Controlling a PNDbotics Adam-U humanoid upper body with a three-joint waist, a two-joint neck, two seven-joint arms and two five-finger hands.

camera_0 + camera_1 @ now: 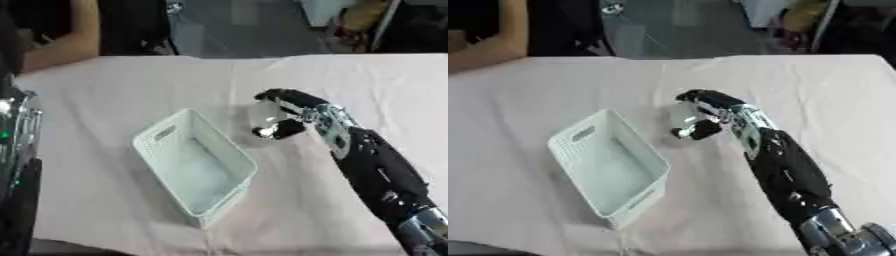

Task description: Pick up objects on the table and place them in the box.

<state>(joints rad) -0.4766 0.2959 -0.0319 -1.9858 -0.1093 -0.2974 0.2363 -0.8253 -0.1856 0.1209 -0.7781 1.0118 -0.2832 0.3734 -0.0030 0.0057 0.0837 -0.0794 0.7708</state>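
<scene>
Our right hand (284,114) curls its fingers around a pale, clear-looking object (264,117) just beside the white box (194,165) on the counter (105,95), our left hand partly in sight.

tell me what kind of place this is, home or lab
Probably a lab or workshop, not a home: a table under a plain cloth with only a white box, the robot's right hand curled round a pale object, a bare grey floor beyond.

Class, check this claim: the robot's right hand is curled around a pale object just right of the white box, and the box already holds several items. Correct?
Not quite. The right hand grips the pale object beside the white box, but the left eye view shows the box empty.
</scene>
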